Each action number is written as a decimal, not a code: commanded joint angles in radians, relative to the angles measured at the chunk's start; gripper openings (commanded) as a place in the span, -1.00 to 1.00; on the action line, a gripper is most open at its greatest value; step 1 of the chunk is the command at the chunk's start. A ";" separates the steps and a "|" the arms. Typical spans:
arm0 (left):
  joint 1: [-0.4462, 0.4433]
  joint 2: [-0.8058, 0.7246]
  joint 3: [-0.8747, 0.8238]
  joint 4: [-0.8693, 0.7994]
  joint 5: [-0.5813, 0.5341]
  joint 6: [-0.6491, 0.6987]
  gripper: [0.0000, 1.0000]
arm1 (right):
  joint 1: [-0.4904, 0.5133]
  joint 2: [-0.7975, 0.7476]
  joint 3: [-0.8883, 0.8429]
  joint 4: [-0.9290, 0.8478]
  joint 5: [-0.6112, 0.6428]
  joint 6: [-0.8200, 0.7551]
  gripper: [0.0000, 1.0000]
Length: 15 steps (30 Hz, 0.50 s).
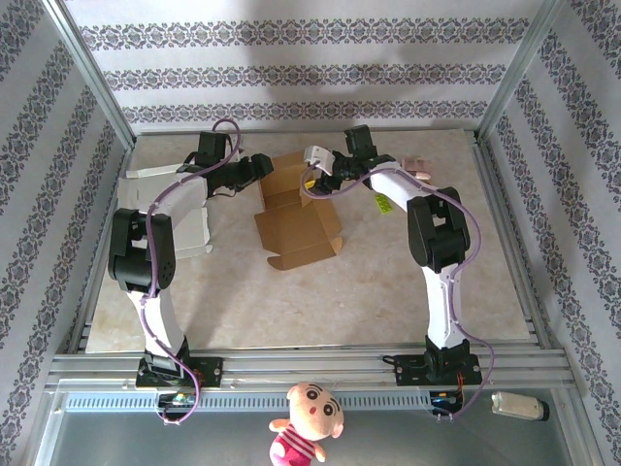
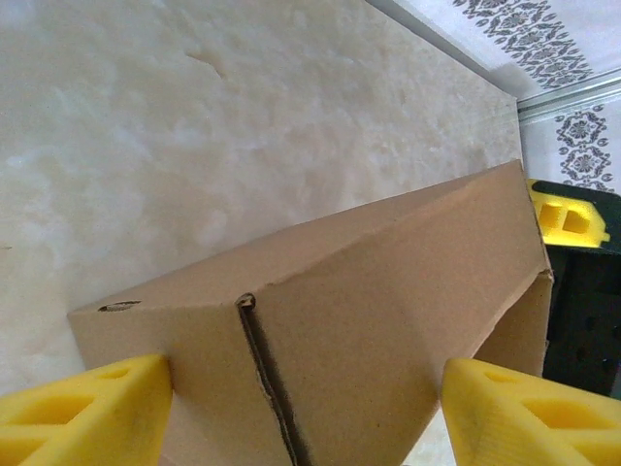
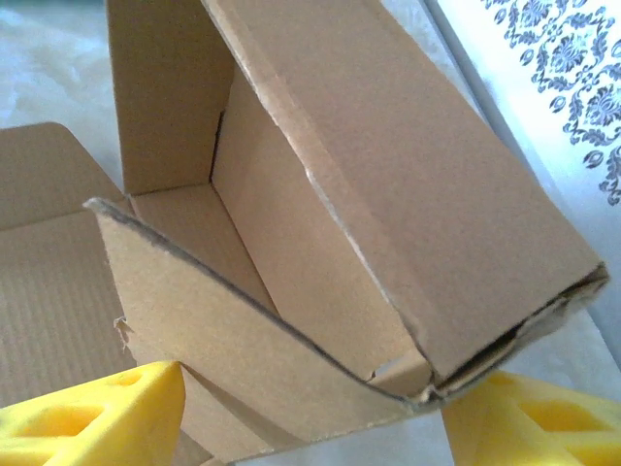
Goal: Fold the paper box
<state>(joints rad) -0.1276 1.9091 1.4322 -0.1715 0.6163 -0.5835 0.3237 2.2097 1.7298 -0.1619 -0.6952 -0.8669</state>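
Paper box (image 1: pixel 294 209), toward the tabletop's (image 1: pixel 388 291) twelve o'clock: walls raised, lid flap (image 1: pixel 303 241) flat, unclosed. Left jaws and right jaws straddle it; grip unclear.

Left arm (image 1: pixel 160 320), right arm (image 1: pixel 441 301): white links, black joints; purple cable (image 1: pixel 199 388) along each; yellow gripper fingertips (image 2: pixel 87 413).

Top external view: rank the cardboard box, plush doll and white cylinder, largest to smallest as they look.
1. cardboard box.
2. plush doll, cropped by the frame and maybe nearer the camera, so this gap is unsure.
3. white cylinder, clearly smallest.
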 commanded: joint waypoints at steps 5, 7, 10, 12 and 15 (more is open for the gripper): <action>-0.003 0.010 0.018 0.037 0.062 0.005 0.43 | 0.034 0.061 0.101 -0.006 -0.077 0.034 0.31; -0.003 0.010 0.018 0.045 0.069 -0.001 0.43 | 0.056 0.079 0.123 -0.002 -0.021 0.059 0.29; -0.005 0.010 0.022 0.050 0.072 -0.008 0.42 | 0.087 0.103 0.146 0.002 0.083 0.081 0.19; -0.006 0.005 0.023 0.050 0.075 -0.014 0.42 | 0.104 0.117 0.153 0.020 0.152 0.096 0.08; -0.006 -0.009 0.016 0.057 0.082 -0.025 0.43 | 0.129 0.144 0.182 0.025 0.269 0.119 -0.14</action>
<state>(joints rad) -0.1219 1.9125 1.4322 -0.1711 0.6285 -0.5907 0.3809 2.3135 1.8828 -0.1272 -0.4831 -0.7792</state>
